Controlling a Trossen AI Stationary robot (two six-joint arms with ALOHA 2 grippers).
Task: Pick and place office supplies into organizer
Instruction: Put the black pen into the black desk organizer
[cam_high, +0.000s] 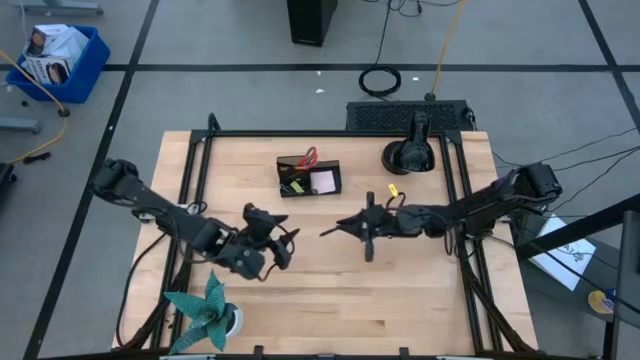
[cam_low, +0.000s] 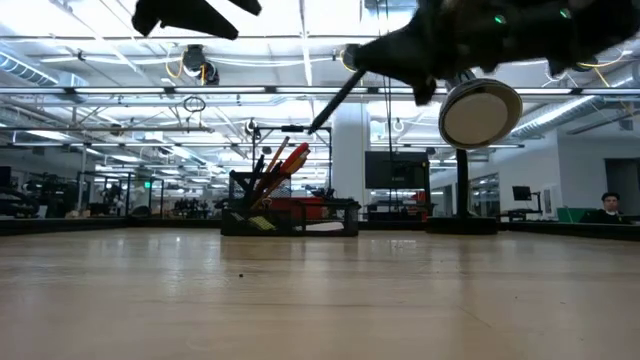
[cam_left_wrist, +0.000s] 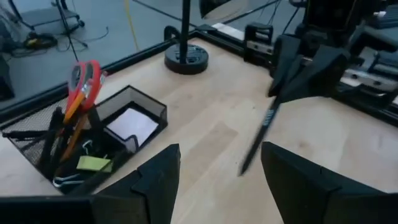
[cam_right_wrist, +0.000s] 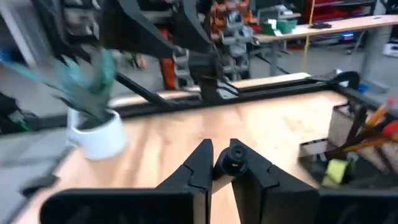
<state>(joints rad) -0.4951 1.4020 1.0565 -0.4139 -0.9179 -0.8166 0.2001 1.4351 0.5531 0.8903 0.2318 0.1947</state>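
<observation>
Above the wooden table (cam_high: 330, 290), right jaws (cam_high: 366, 228) clamp a slanted black pen (cam_left_wrist: 258, 139); left jaws (cam_high: 283, 243) gape.

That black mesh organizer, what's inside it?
The organizer holds red-handled scissors and orange pencils upright, a pale notepad and a yellow bit lower down. Its bottom beneath them is hidden.

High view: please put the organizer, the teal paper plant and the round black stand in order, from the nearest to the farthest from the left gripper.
From the left gripper, its fingers open, near the table's middle:
1. The organizer, toward the table's back edge, slightly to the right.
2. The teal paper plant, at the front left corner, much farther.
3. The round black stand, at the back right, a little farther still.
</observation>
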